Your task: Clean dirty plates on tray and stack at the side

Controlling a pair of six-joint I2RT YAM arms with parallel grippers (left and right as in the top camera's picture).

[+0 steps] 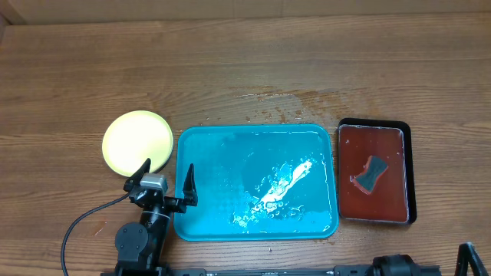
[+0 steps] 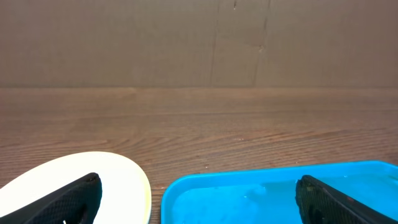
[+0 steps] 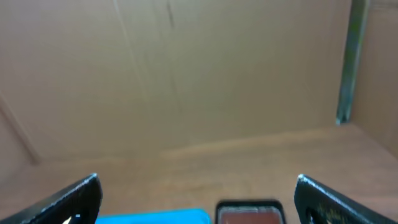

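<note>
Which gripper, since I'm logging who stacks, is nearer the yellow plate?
Left. The left gripper hangs open at the yellow plate's near edge, straddling the gap between it and the tray. The right gripper is far off, past the red tray.

- No text, label, brand, number or sign can be read in any of the three views.
- The tray (image 1: 219, 153), the plates (image 1: 136, 139) and the dark red tray (image 1: 387, 201) show plain surfaces with no legible marking.
</note>
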